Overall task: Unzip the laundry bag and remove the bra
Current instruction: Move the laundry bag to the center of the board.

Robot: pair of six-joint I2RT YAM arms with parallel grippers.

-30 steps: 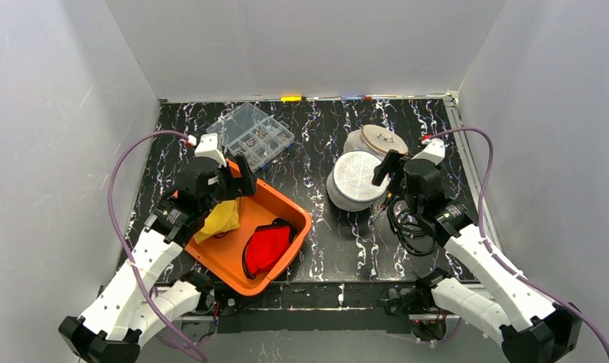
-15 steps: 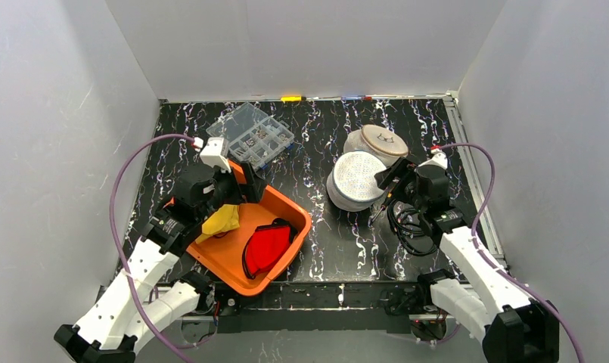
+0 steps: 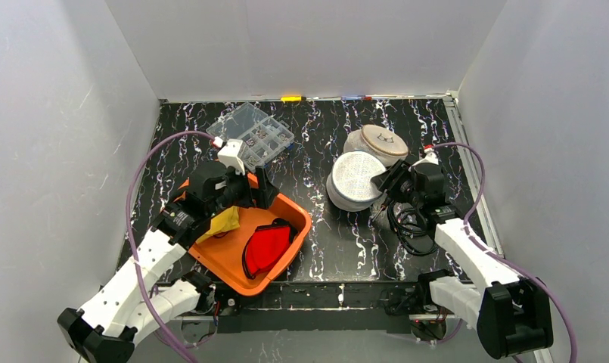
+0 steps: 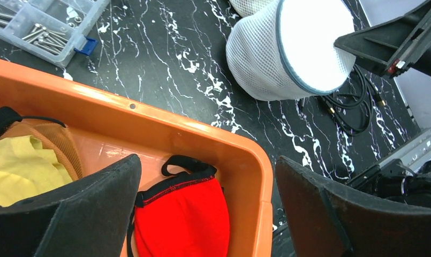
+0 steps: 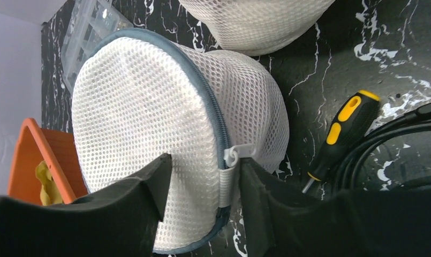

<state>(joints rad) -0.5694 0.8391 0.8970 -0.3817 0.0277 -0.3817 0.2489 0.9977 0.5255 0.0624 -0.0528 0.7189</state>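
The laundry bag [image 3: 354, 180] is a white mesh drum with a grey zipper, standing upright at mid table. In the right wrist view the laundry bag [image 5: 159, 118] fills the left, and its white zipper pull [image 5: 232, 155] sits at the rim. My right gripper [image 5: 202, 174] straddles that rim, jaws apart, one finger touching the white strap under the pull. From above, the right gripper [image 3: 382, 181] is against the bag's right side. My left gripper [image 4: 206, 160] hangs wide open over an orange tub [image 4: 202, 134], holding nothing. The bra is hidden.
The orange tub [image 3: 297, 227] holds a red garment with black trim [image 3: 267, 246] and a yellow cloth [image 3: 222, 221]. A second mesh bag with a tan top [image 3: 375, 141] lies behind. A clear parts box [image 3: 250, 136], a yellow-handled screwdriver [image 5: 344, 128] and a coiled black cable [image 3: 407, 227] lie nearby.
My right gripper has dropped against the bag's right side and its jaws have narrowed around the zipper rim. The left gripper has drifted right over the tub, still open.
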